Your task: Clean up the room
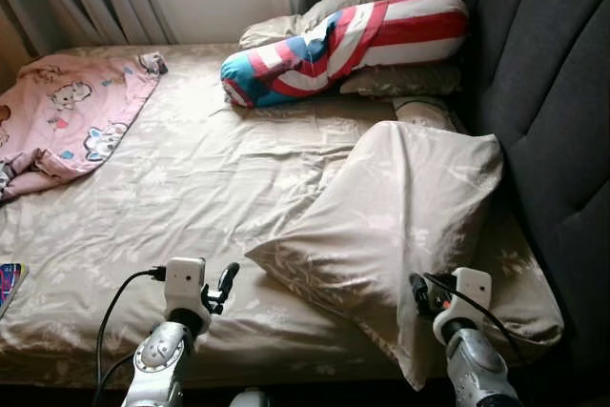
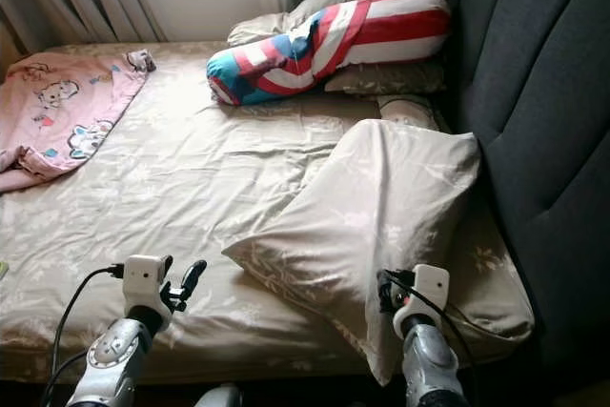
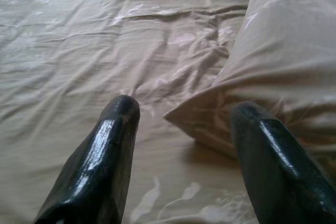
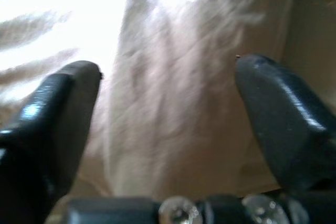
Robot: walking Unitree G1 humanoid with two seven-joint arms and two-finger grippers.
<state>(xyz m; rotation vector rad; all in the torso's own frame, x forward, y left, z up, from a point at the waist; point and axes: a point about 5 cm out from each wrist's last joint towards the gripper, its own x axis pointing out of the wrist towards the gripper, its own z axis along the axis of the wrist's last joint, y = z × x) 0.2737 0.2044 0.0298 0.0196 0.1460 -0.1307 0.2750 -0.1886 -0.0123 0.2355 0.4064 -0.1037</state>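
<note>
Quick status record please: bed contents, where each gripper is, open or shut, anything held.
bed: beige sheet, wrinkled
near pillow: beige pillow, lying askew by the dark headboard
far pillows: striped pillow resting on two beige ones
blanket: pink blanket, crumpled at far left corner
left gripper: open, above the sheet beside the near pillow's corner, holding nothing
right gripper: open, at the near pillow's lower edge, not closed on it

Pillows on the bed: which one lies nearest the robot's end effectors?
The large beige leaf-print pillow lying askew by the dark headboard; the red, white and blue striped pillow lies far off, toward the curtains.
</note>
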